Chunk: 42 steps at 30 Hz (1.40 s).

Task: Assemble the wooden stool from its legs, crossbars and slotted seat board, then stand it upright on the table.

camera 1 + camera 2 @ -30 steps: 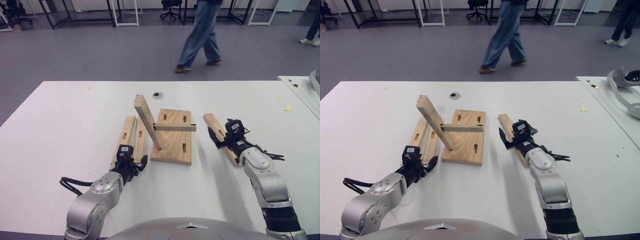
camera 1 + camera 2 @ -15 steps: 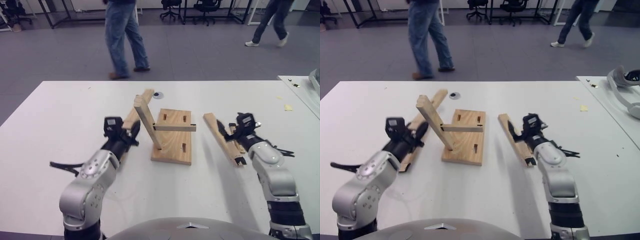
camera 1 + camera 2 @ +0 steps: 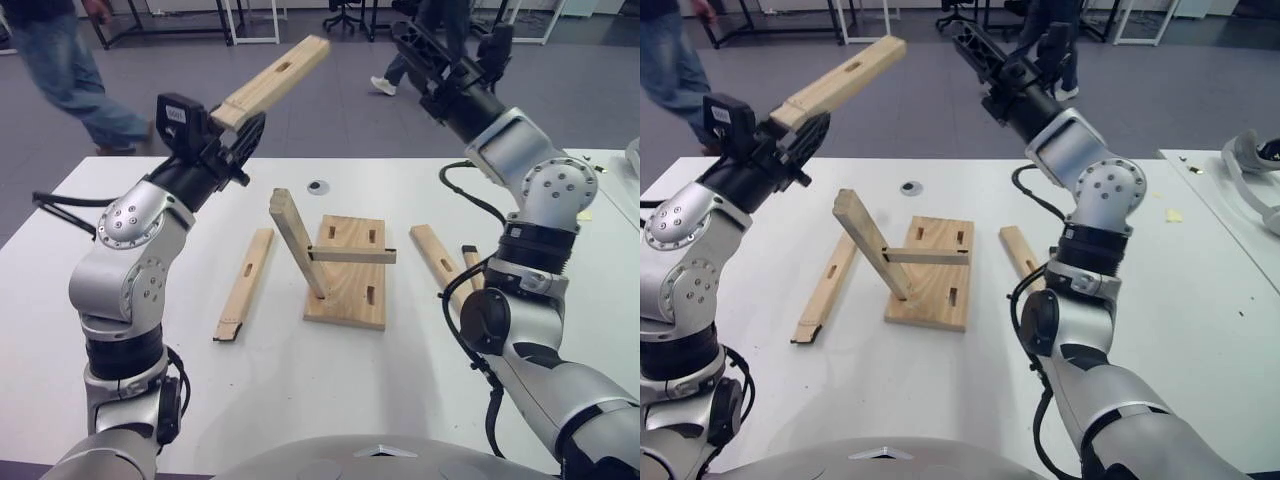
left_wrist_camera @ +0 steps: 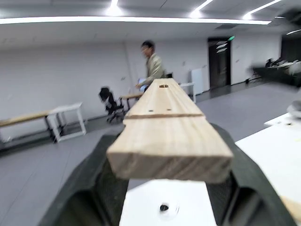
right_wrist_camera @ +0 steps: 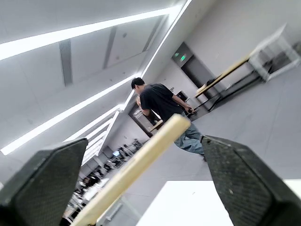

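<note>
The slotted seat board (image 3: 347, 288) lies flat mid-table. One leg (image 3: 296, 241) stands tilted in it, and a crossbar (image 3: 352, 256) runs from that leg to the right. My left gripper (image 3: 232, 128) is raised above the table's far left, shut on the end of a second leg (image 3: 278, 74) that points up and right; this leg (image 4: 167, 125) fills the left wrist view. My right gripper (image 3: 452, 45) is raised high at the back, open and holding nothing, its fingers (image 5: 43, 186) spread wide. Loose legs lie left (image 3: 245, 283) and right (image 3: 436, 257) of the board.
A short wooden piece (image 3: 471, 266) lies beside the right-hand leg. A small dark round thing (image 3: 318, 187) sits on the table behind the board. A second white table (image 3: 1240, 195) with a grey object stands at the far right. The near table surface is bare.
Both arms rose from the table. The left gripper carried its leg up into the air. The right gripper left the right-hand leg on the table and now stands open, high up.
</note>
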{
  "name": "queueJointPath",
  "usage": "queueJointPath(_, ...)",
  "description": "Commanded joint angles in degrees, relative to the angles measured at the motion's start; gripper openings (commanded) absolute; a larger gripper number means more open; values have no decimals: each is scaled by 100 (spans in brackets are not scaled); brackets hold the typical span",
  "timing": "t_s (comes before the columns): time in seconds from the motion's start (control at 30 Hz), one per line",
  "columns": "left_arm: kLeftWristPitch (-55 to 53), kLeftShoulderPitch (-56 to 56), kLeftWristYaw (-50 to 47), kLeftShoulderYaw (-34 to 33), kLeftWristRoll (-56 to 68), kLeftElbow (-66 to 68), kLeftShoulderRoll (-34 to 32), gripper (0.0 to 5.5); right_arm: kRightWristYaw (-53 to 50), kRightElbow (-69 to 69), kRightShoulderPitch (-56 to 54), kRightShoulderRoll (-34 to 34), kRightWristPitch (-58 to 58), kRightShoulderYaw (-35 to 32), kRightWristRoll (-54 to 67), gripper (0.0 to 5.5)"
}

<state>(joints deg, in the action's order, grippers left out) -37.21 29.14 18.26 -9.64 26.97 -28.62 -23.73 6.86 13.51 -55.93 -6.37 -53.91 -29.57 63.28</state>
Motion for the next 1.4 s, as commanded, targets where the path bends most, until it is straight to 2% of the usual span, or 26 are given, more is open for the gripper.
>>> queueJointPath(0.03, 350, 351, 250, 375, 24, 58, 179, 204, -347, 539, -404, -147, -122, -495, 707, 445)
queueJointPath(0.23, 813, 193, 689, 701, -10, 28, 217, 204, -586, 663, -537, -372, -272, -641, 1247, 445)
queueJointPath(0.37, 1087, 84, 849, 692, -27, 73, 228, 204, -785, 573, -444, -377, -447, -474, 1443, 445)
queueJointPath(0.57, 949, -316, 762, 528, 63, -66, 169, 203, -1069, -166, 560, -524, -496, -295, 1298, 445)
queueJointPath(0.7, 1016, -214, 719, 478, 18, 74, 179, 203, -31, -1443, 1304, -933, -546, 866, 536, 445)
queueJointPath(0.87, 1646, 1171, 814, 358, -117, 1366, 323, 203, 1126, -2179, 1434, -1374, 14, 1785, -427, 445)
queueJointPath(0.97, 2056, 2304, 761, 87, 77, 2387, 553, 203, 1254, -2345, 1345, -1248, 216, 2096, -729, 445)
queueJointPath(1.07, 2534, 3051, 789, 61, 19, 3095, 782, 203, 975, -2508, 1267, -701, 357, 2542, -987, 445)
queueJointPath(1.2, 2710, 3165, 802, 148, 33, 3220, 1014, 203, 709, -2374, 1076, -156, 846, 2838, -1558, 445)
queueJointPath(1.4, 2503, 3005, 687, 168, 219, 2921, 1264, 203, 503, -2317, 767, -31, 1198, 2949, -2291, 445)
